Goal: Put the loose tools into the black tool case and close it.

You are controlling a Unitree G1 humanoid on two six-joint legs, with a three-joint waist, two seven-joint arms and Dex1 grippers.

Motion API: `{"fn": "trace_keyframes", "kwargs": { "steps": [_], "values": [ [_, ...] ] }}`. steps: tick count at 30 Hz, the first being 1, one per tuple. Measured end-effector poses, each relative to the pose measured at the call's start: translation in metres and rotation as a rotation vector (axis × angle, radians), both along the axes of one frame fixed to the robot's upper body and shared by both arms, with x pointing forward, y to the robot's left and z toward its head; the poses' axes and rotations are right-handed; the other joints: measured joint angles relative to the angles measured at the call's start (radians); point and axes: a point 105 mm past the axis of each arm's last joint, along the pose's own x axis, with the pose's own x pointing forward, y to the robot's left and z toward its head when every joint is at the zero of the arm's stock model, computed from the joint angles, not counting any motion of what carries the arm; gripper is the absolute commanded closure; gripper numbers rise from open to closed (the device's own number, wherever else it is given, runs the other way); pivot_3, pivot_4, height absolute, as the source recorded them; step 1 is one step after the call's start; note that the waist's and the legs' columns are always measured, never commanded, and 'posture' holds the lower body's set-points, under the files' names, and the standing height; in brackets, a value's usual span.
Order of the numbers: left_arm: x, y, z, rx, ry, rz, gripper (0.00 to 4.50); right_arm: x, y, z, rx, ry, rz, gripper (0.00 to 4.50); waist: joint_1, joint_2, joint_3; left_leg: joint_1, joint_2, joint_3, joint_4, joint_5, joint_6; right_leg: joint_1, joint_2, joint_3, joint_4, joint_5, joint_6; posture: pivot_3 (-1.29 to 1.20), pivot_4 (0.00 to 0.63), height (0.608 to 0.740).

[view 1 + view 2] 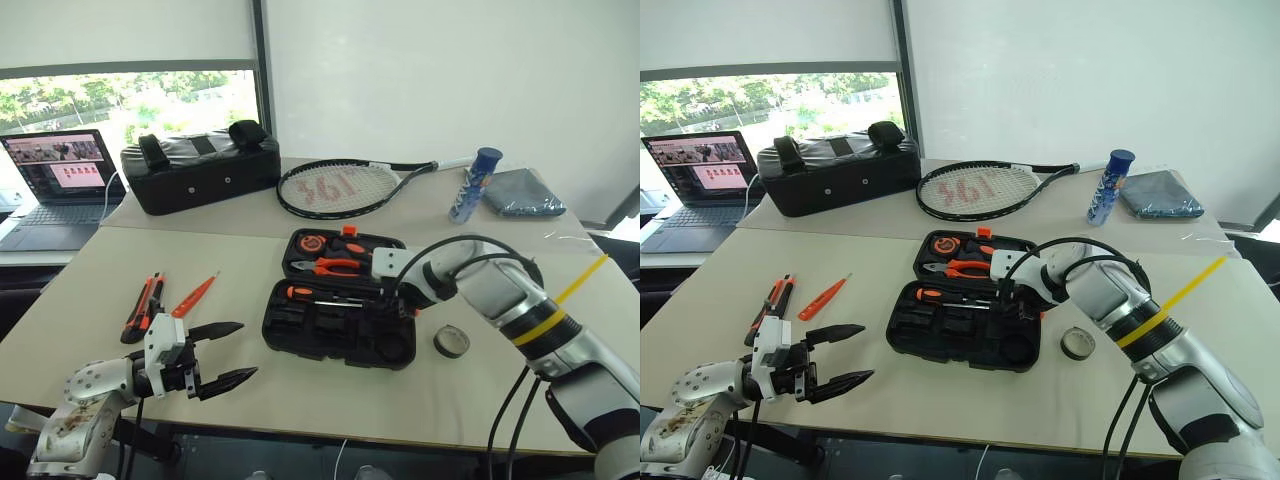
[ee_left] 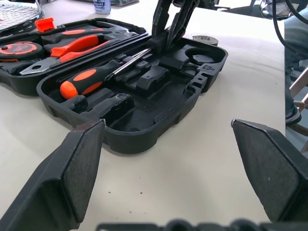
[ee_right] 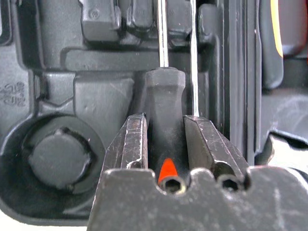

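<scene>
Lowest in the left eye frame, at lower left: left gripper [image 1: 222, 353], fingers spread wide with nothing between them, hovering over bare table [image 1: 330, 395] near the front edge. Up and left of it, 2 loose tools side by side on the table: orange-and-black utility knife [image 1: 142, 308] and slim orange screwdriver [image 1: 194, 296], close together, well apart from the case.

At frame centre, black tool case [image 1: 300, 342] lying open, both halves flat on the table. In the far half, toward the upper part of the frame: orange-handled pliers [image 1: 330, 266] and a round tape measure [image 1: 309, 243]. In the near half, 1 black-and-orange-handled screwdriver [image 1: 322, 294] lying across the moulded slots, shaft toward the right.

Over the right part of the near half: right gripper [image 3: 166, 137], pointing steeply down into the case, fingers pinched on the dark handle of a second black-and-orange screwdriver [image 3: 163, 96], its thin shaft running up the right wrist frame beside another shaft. Whether that handle already rests in a slot: cannot tell.

Right of the case, just off its corner: small dark tape roll [image 1: 451, 341], flat on the table.

Across the upper frame: black padded bag [image 1: 198, 166], tennis racket [image 1: 340, 188], blue can [image 1: 474, 184], folded grey cloth [image 1: 523, 192]; laptop [image 1: 58, 186] at far left.
</scene>
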Motion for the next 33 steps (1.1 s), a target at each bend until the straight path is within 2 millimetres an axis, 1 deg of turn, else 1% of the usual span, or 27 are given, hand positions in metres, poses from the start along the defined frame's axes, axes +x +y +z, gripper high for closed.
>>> {"fn": "trace_keyframes", "kwargs": {
  "steps": [9,17,22,23,25,27,29,30,32,33],
  "values": [
    [0.000,-0.001,0.002,0.005,-0.018,0.006,0.00,0.001,0.002,-0.003,-0.021,0.005,-0.029,3.65,0.002,0.000,0.000,0.000,0.000,0.000,0.000,0.000,0.000,0.000,0.000,0.000,0.000,0.000,0.000,0.00,0.150,0.740],
    [0.001,-0.001,0.002,0.007,-0.018,0.006,0.00,0.001,-0.004,-0.006,-0.039,0.030,-0.092,3.65,0.005,0.000,0.000,0.000,0.000,0.000,0.000,0.000,0.000,0.000,0.000,-0.001,0.000,0.000,0.000,0.00,0.150,0.740],
    [0.001,-0.002,0.003,0.008,-0.024,0.004,0.00,0.001,-0.001,-0.007,-0.013,0.026,-0.076,3.65,0.004,0.000,0.000,0.000,0.000,0.000,0.000,0.000,0.000,0.001,0.000,-0.001,0.000,0.000,0.000,0.00,0.150,0.740],
    [0.001,-0.002,0.003,0.008,-0.024,0.004,0.00,0.001,-0.001,-0.007,-0.008,0.024,-0.073,2.86,0.004,0.000,0.000,0.000,0.000,0.000,0.000,0.000,0.000,0.000,0.000,-0.001,0.000,0.000,0.000,0.00,0.150,0.740],
    [0.002,-0.002,0.003,0.010,-0.026,0.004,0.00,0.001,0.000,-0.007,0.005,0.022,-0.070,2.47,0.003,0.000,0.000,0.000,0.000,0.000,0.000,0.000,0.000,0.000,0.000,-0.001,0.000,0.000,0.000,0.00,0.150,0.740],
    [0.002,-0.002,0.002,0.019,-0.026,0.005,0.00,-0.001,0.001,-0.005,0.050,0.039,-0.061,1.83,0.002,0.000,0.000,0.000,0.000,0.000,0.000,0.000,0.000,0.000,0.000,0.000,0.001,0.000,0.000,0.00,0.150,0.740],
    [0.002,-0.001,0.002,0.022,-0.025,0.006,0.00,-0.005,0.009,0.004,0.134,0.062,-0.013,1.83,-0.002,0.000,0.000,0.000,0.000,0.000,0.000,0.000,0.000,0.000,0.001,0.000,0.001,0.000,0.000,0.00,0.150,0.740],
    [0.002,-0.002,0.003,0.022,-0.027,0.006,0.00,-0.010,0.017,0.011,0.193,0.073,0.042,1.83,-0.005,0.000,0.000,0.000,0.000,0.000,0.000,0.000,0.000,0.000,0.001,-0.001,0.001,0.000,0.000,0.00,0.150,0.740],
    [0.002,-0.001,0.003,0.022,-0.027,0.006,0.00,-0.014,0.019,0.022,0.240,0.073,0.085,1.83,-0.004,0.000,0.000,0.000,0.000,-0.001,0.000,0.000,0.000,0.000,0.000,-0.001,0.001,0.000,0.000,0.00,0.150,0.740],
    [0.002,-0.001,0.003,0.022,-0.027,0.007,0.00,-0.016,0.016,0.031,0.266,0.061,0.101,1.83,-0.004,0.000,0.000,0.000,0.000,-0.001,0.000,0.000,0.000,0.000,0.000,-0.001,0.001,0.000,0.000,0.00,0.150,0.740]
  ]
}}
